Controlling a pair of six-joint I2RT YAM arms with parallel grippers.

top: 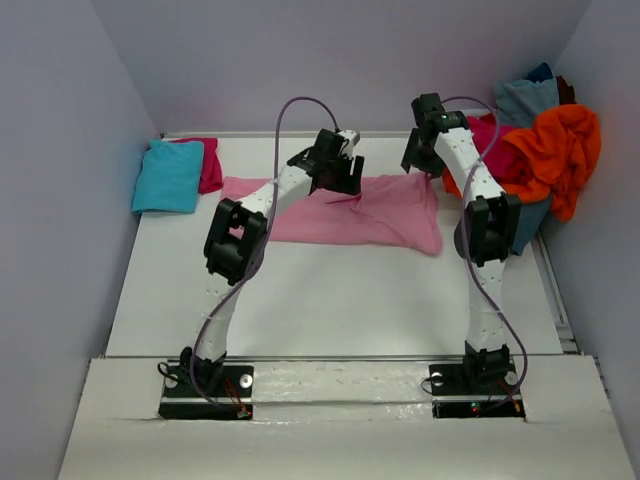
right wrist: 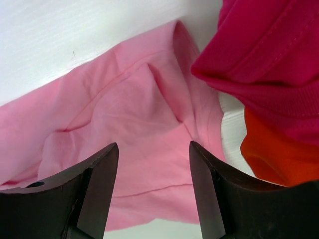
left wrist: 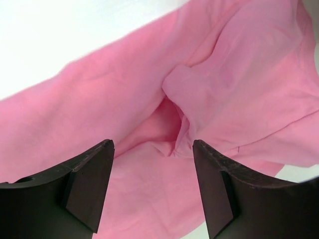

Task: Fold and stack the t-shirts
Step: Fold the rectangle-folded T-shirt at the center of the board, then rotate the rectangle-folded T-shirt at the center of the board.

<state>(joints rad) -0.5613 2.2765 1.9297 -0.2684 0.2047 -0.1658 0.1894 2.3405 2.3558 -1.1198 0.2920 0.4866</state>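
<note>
Pink t-shirt (top: 395, 215) lies under both grippers. Left gripper (left wrist: 153, 143) and right gripper (right wrist: 153, 144) gape wide, empty, seemingly just above it.

No writing, label, brand, number or sign can be read in any view. The light pink t-shirt (top: 390, 212), the magenta t-shirt (right wrist: 269, 55) and the orange t-shirt (right wrist: 274, 157) show plain cloth, and the tabletop (top: 330, 300) shows plain white.
</note>
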